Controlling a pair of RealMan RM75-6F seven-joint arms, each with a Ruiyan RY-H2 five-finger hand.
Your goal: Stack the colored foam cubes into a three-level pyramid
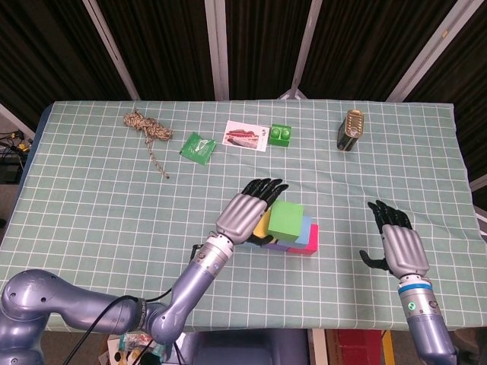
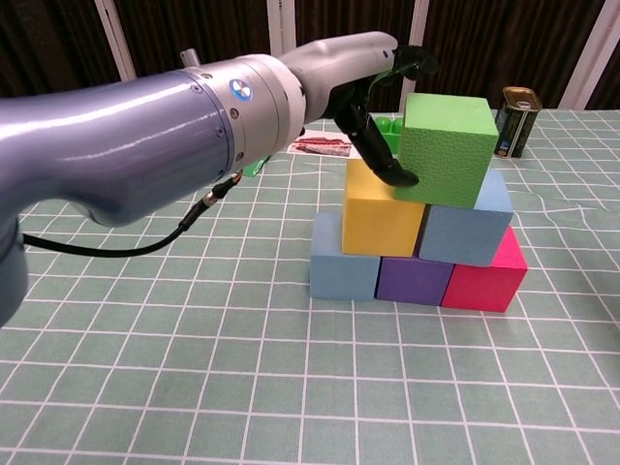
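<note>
From the head camera my left hand (image 1: pixel 245 212) covers most of the yellow cube (image 1: pixel 262 226), and I can't see the lower blue one beneath it. In the chest camera my right hand is out of frame, and the leaflet (image 2: pixel 325 144) behind the left hand is partly hidden.

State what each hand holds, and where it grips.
Left hand grips the green cube by its left side face and far side. Right hand holds nothing.

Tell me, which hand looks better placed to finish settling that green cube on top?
The left hand, probably: it is right at the pyramid, its fingers touching the green cube on top. The right hand is held open above the table, well away from the cubes.
</note>
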